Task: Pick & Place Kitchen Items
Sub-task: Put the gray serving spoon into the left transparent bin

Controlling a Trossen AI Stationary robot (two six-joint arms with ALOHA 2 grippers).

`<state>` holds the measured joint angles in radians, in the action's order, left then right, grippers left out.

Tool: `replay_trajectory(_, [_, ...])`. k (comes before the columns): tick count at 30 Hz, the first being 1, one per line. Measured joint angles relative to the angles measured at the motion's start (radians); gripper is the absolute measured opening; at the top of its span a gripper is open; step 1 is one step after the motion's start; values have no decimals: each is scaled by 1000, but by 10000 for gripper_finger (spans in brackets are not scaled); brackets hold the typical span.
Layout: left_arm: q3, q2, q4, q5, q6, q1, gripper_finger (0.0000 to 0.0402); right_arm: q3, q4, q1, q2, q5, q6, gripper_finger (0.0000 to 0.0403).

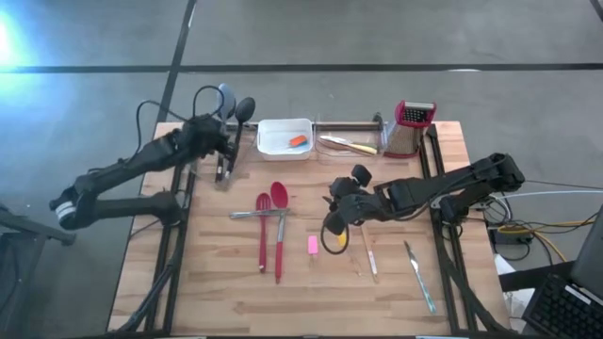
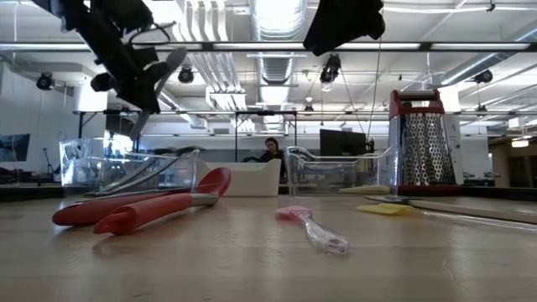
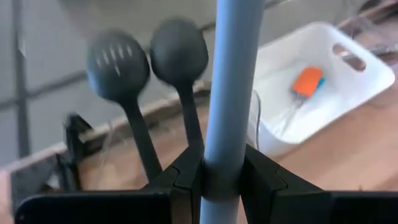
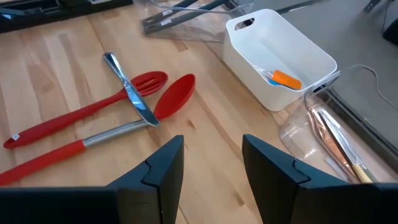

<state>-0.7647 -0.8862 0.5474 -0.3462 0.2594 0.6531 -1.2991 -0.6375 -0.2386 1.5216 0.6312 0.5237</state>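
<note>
My left gripper (image 3: pixel 221 180) is over the table's far left corner (image 1: pixel 223 141) and is shut on a long grey-blue utensil (image 3: pixel 229 74). Two black utensils, a slotted one (image 3: pixel 118 62) and a spoon (image 3: pixel 179 53), stand just beyond it. My right gripper (image 4: pixel 211 162) is open and hovers over the table's middle (image 1: pixel 336 226), touching nothing. A pink-headed utensil (image 1: pixel 313 245) lies just beside it. A red spoon (image 4: pixel 174 96) and a red slotted spatula (image 4: pixel 146 81) lie flat on the table with a metal knife (image 4: pixel 130 93) across them. An orange-headed utensil (image 4: pixel 286 79) lies in the white tray (image 4: pixel 249 56). My left gripper pinches the grey-blue utensil's handle (image 3: pixel 221 155) between its two fingers, which lie across it. The utensil's head (image 1: pixel 226 94) reaches past the table's far edge. In the low view the utensil is tilted and lifted clear of the table (image 2: pixel 164 71).
The red-topped metal grater (image 1: pixel 412 127) stands at the far right. A clear container (image 1: pixel 349 143) with pale-handled items sits between the grater and the tray. A thin knife and a wooden-handled utensil lie near the right front. A person sits in the room beyond the table (image 2: pixel 270 151).
</note>
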Motion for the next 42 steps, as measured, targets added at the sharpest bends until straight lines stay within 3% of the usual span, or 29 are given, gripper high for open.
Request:
replay_trajectory(7, [32,-88,19,130,37,121,75,3,0,1,4,0,-2,150])
replay_trajectory(21, [124,-193,3,196,115,161,75,38,1,2,4,0,23,149])
replay_trajectory(42, [126,-379,-66,252,100,236,75,71,-2,1,5,-1,53,144])
